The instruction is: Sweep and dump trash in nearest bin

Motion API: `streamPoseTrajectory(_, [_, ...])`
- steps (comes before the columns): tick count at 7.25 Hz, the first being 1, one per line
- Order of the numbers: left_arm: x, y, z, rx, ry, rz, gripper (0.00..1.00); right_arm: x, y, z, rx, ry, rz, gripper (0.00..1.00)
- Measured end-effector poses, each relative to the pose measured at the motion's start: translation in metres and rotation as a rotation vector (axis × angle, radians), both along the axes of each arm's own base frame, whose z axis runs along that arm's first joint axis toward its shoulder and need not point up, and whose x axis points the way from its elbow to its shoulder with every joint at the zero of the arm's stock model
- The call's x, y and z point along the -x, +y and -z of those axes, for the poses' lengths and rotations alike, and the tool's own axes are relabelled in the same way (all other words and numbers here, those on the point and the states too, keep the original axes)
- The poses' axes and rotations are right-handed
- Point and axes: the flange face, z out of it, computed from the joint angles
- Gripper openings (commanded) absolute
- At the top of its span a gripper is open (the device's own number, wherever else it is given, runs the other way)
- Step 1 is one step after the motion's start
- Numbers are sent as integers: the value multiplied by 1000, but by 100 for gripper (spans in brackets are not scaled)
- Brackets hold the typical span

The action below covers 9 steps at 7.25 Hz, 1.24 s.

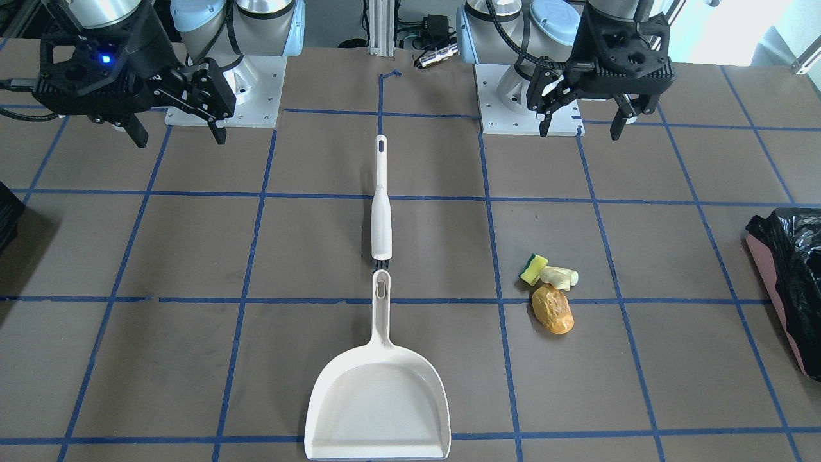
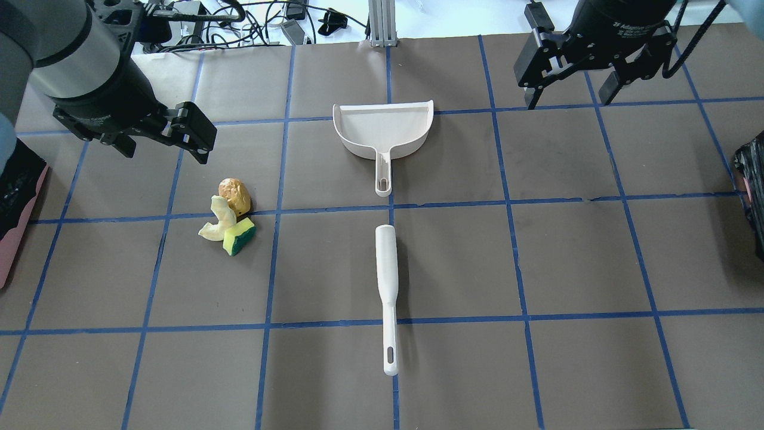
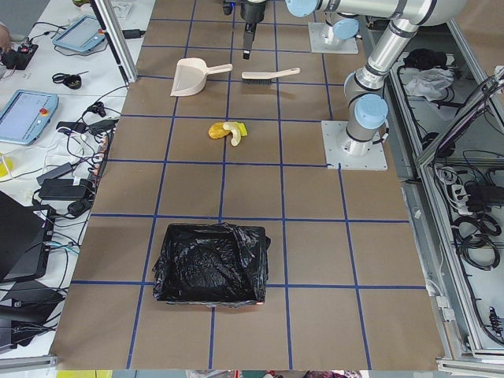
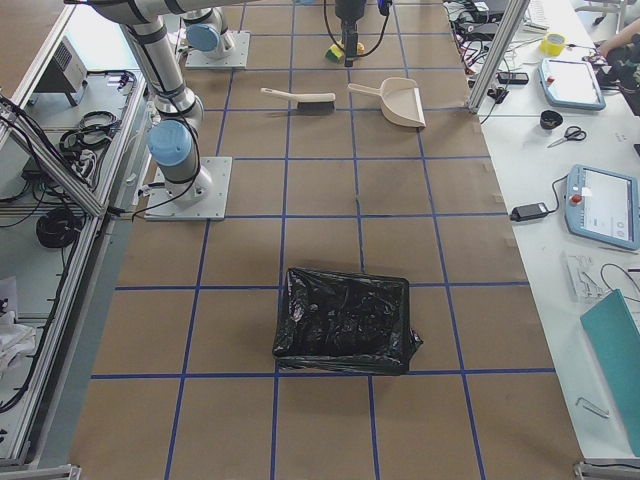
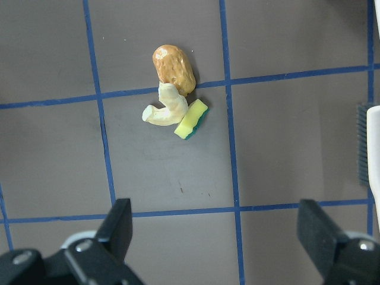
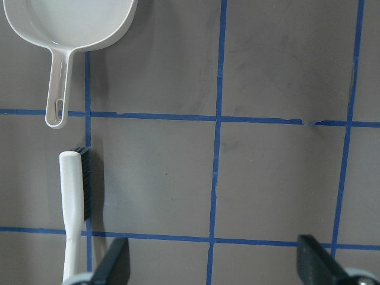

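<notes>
The trash lies in one cluster on the brown table: a yellow-and-green sponge chunk (image 1: 532,269), a pale cream curved piece (image 1: 559,276) and a golden-brown lump (image 1: 553,310). The cluster also shows in the overhead view (image 2: 230,218) and the left wrist view (image 5: 174,95). My left gripper (image 2: 164,152) hangs open and empty above the table, just beyond the cluster. My right gripper (image 2: 567,100) hangs open and empty at the far right. The dusty-pink bin (image 2: 15,239) with its black bag stands at the table's left end, also seen in the front view (image 1: 777,301).
A white dustpan (image 2: 385,128) lies mid-table, handle toward the robot. A white brush (image 2: 387,280) with dark bristles lies in line behind it. A second black-bagged container (image 2: 753,197) stands at the right end. Blue tape lines grid the table.
</notes>
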Motion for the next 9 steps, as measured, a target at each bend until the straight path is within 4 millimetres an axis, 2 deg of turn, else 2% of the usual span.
streamPoseTrajectory(9, [-2, -2, 9, -12, -6, -3, 100, -1, 4, 3, -10, 0, -3, 100])
